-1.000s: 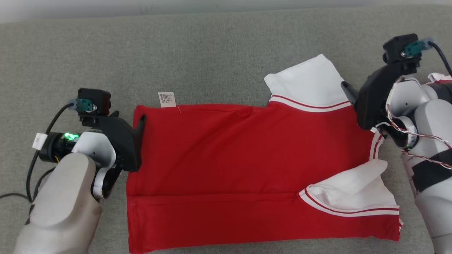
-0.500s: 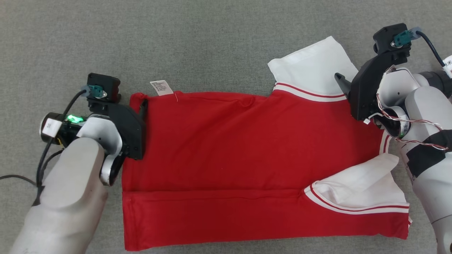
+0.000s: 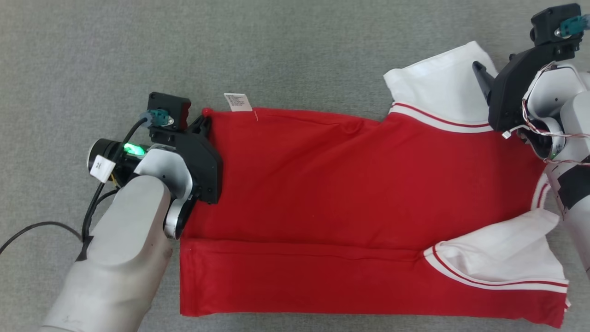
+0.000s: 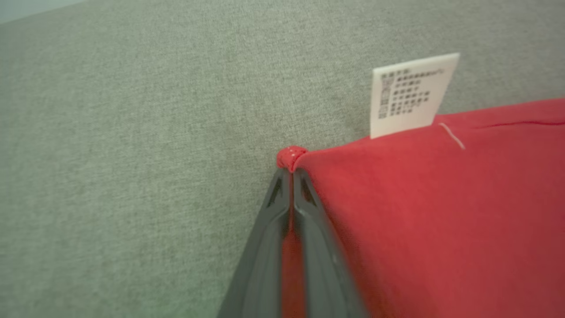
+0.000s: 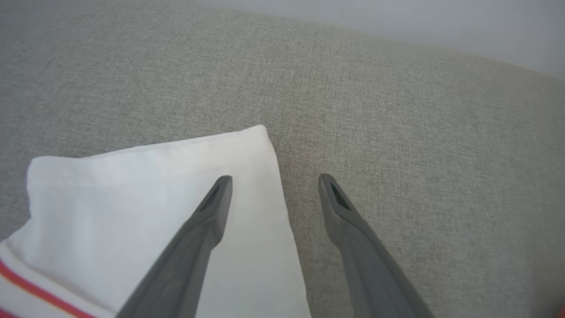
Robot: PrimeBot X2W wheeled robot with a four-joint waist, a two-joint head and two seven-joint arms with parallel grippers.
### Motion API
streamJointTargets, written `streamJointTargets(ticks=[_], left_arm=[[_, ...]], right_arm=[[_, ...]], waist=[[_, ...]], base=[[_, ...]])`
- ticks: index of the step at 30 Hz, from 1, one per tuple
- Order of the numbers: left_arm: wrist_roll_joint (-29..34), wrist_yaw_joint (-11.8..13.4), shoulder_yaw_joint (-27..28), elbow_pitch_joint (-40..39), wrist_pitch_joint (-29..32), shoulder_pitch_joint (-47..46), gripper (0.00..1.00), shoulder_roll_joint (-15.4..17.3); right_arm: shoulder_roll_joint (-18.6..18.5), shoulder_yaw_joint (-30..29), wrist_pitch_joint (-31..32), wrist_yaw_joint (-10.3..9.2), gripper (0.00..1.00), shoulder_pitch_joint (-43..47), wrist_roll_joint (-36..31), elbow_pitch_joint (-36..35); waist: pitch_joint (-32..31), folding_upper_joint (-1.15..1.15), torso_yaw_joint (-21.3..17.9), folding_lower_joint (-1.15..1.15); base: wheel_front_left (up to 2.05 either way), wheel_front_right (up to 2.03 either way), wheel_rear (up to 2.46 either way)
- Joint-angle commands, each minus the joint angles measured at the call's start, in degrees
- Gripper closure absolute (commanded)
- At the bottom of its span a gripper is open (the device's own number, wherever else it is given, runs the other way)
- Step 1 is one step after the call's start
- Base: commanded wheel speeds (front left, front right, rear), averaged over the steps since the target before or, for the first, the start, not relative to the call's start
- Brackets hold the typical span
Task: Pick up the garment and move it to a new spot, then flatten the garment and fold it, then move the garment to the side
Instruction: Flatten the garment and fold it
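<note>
- A grey woven fabric surface [image 3: 295, 46] is seen beneath everything.
- A red T-shirt [image 3: 345, 184] is laid flat on that surface, lengthwise across the head view, with its hem towards the robot's left and its sleeves towards the right. A long fold line is seen running along its near part.
- Two white sleeves with red-striped cuffs are spread at the right end: the far sleeve [image 3: 438, 87] is pointed away from the robot, and the near sleeve [image 3: 502, 253] is lying partly over the red cloth.
- The left gripper [image 4: 290, 170] is placed at the far hem corner of the shirt. Its jaws are pressed together on the red cloth, and a small red nub is pushed out past the fingertips.
- The right gripper [image 5: 273, 179] is held at the outer edge of the far sleeve with jaws apart: one finger is over the white cloth, the other over the grey surface. Contact with the cloth cannot be told.
- A white printed care label [image 4: 410, 95] is seen sticking out from the far edge of the shirt, just beside the pinched corner.
</note>
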Motion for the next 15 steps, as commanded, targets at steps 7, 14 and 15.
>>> streamJointTargets(ticks=[7,14,15], left_arm=[[0.24,-0.44,-1.68,2.64,-0.91,0.08,1.0,-1.43],[-0.2,-0.02,-1.69,3.91,-2.01,-0.86,1.0,-1.67],[-0.26,0.08,-1.64,4.12,-2.21,-1.02,1.0,-1.59]], right_arm=[[0.67,-0.17,-0.18,0.01,0.0,-2.8,-1.61,5.52],[0.98,-0.26,-1.27,0.01,0.24,-3.69,-1.73,9.18],[1.07,-0.22,-1.37,0.01,0.96,-3.9,-1.72,9.61]], waist=[[2.18,0.0,2.46,0.0],[2.57,0.0,2.89,0.0],[2.69,0.0,2.84,0.0]], base=[[0.0,0.0,0.0],[0.0,0.0,0.0],[0.0,0.0,0.0]])
